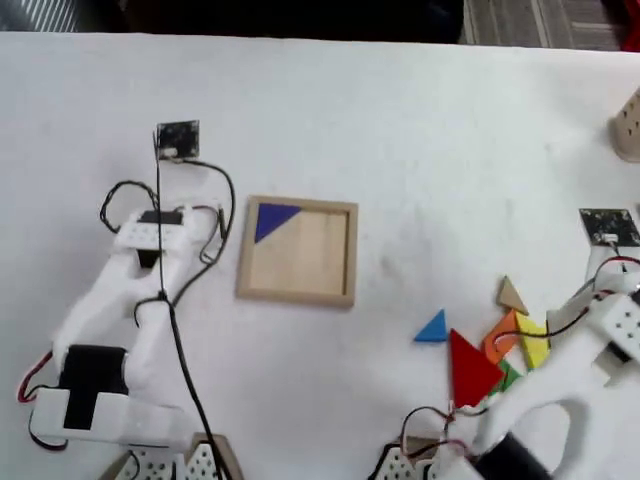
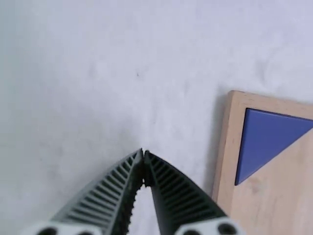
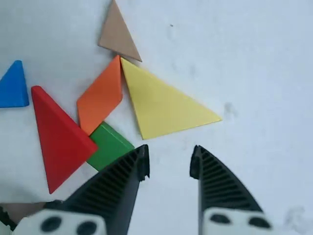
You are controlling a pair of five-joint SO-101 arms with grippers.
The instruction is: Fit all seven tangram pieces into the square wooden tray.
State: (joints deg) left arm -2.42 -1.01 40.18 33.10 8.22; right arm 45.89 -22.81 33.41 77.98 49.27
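Next up: right arm takes the yellow triangle

Loose pieces (image 1: 470, 368) lie bunched on the table (image 1: 400, 130), well apart from the tray (image 1: 297, 296); the tray holds one dark blue triangle (image 1: 270, 219), tucked in the far corner on my left arm's side.

My left gripper (image 2: 143, 165) is pinched closed on nothing, just beside the tray's outer rim; my right gripper (image 3: 168, 164) hangs over the bunch, jaws apart, nothing between them; so the right arm is much the nearer, and I judge the pick to be its job.

Relation that matters: the yellow triangle (image 3: 161, 105) lies just ahead of the open jaws; its square corner points back toward me, close to one fingertip (image 3: 141, 164) and to the green square (image 3: 111, 146); its long edge is on the far side and runs at a slant to the line between my fingertips, not parallel to it.

One sharp tip meets the orange piece (image 3: 100, 98) and the near edge of the tan triangle (image 3: 117, 36); the other points out over bare table.

Judgement: wrist should turn before closing, else the fingers meet a corner, not flat edges; green and orange crowd one side, so nudging them is the risk.
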